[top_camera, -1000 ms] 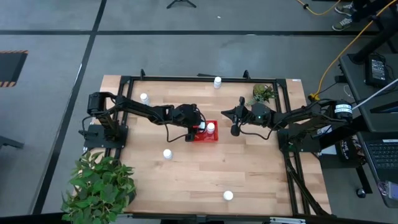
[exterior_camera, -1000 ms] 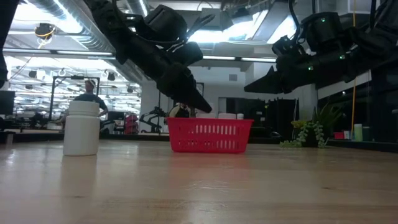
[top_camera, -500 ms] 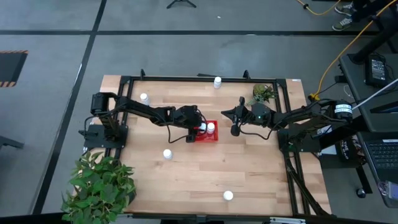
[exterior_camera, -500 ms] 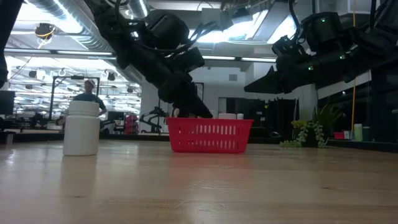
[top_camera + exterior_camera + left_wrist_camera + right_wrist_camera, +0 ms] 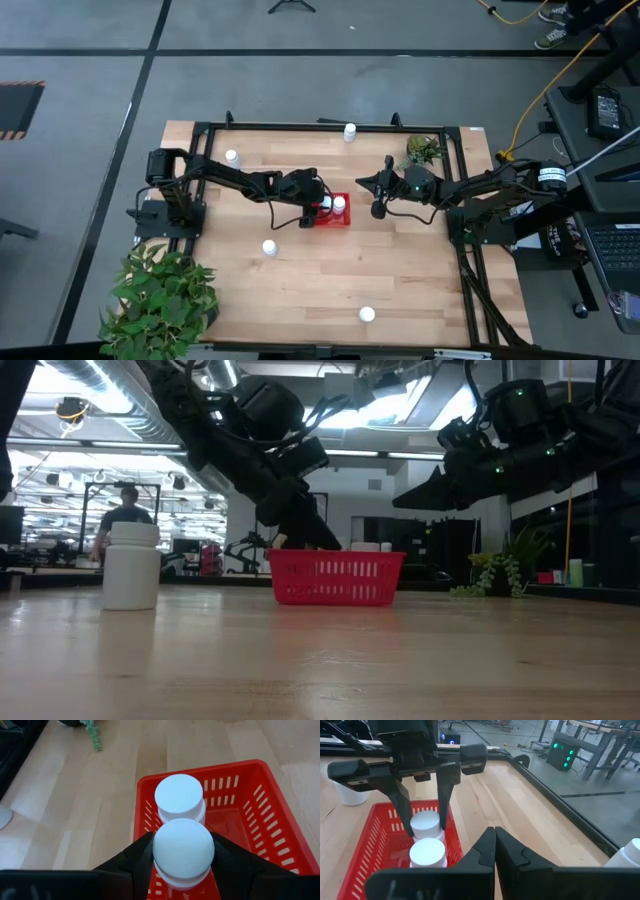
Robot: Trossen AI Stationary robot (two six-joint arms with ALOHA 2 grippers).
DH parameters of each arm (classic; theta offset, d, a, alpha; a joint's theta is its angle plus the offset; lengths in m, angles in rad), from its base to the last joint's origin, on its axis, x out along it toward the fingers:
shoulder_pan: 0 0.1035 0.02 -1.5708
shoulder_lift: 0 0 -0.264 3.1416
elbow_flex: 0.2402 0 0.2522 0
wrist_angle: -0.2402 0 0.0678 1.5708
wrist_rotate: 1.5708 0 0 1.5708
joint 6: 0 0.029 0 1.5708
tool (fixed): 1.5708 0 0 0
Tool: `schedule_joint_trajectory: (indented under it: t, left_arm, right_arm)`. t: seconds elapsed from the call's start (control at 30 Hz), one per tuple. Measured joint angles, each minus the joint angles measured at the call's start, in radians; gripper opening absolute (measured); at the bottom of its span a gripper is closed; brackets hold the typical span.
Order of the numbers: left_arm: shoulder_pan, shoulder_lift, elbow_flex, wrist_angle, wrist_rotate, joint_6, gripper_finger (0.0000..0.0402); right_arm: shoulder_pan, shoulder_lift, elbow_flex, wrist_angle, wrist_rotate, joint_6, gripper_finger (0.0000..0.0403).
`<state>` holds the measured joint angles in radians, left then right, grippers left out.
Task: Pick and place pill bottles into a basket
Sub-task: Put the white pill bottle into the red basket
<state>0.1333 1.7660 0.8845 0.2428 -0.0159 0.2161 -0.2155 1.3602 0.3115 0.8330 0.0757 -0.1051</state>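
Observation:
The red basket (image 5: 333, 218) stands mid-table. One white pill bottle (image 5: 339, 205) stands in it, also showing in the left wrist view (image 5: 179, 797). My left gripper (image 5: 320, 207) reaches down into the basket's left part, opening around a second bottle (image 5: 183, 851). My right gripper (image 5: 375, 209) hovers shut and empty just right of the basket. Four more bottles stand on the table: far edge (image 5: 348, 131), far left (image 5: 232, 157), near left of the basket (image 5: 269, 247), near edge (image 5: 367, 314). My left gripper has the bottle between its two fingers (image 5: 142, 856), one on each side just below the cap (image 5: 183, 845). The fingers come from above, slanting down from the table's left. The bottle is upright inside the basket; whether its base rests on the basket floor is hidden.
A small potted plant (image 5: 424, 150) stands at the far right of the table, and a larger plant (image 5: 160, 295) at the near left corner. A black frame rims the table. Bare wood lies between the basket and the near edge. A person (image 5: 125, 510) shows in the room behind.
My left gripper has gone down a little with its bottle, lowering it into the basket beside the standing bottle. The person in the background has stepped to the left.

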Motion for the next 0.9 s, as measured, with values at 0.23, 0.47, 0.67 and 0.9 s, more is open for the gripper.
schedule_joint_trajectory:
  t: [0.23,0.47,0.67,0.9]
  left_arm:
    - [0.0,0.0,0.0,-0.003,0.0,-0.001,0.0168]
    - [0.0,0.0,0.0,-0.003,0.0,-0.003,0.0169]
    - [0.0,0.0,0.0,0.008,0.0,-0.011,0.0185]
    - [0.0,0.0,0.0,0.016,0.0,-0.011,0.0191]
  right_arm:
    - [0.0,0.0,0.0,0.0,0.0,0.0,0.0005]
    - [0.0,0.0,0.0,0.0,0.0,0.013,0.0005]
    - [0.0,0.0,0.0,0.0,-0.001,0.022,0.0005]
    - [0.0,0.0,0.0,0.0,-0.001,0.022,0.0005]
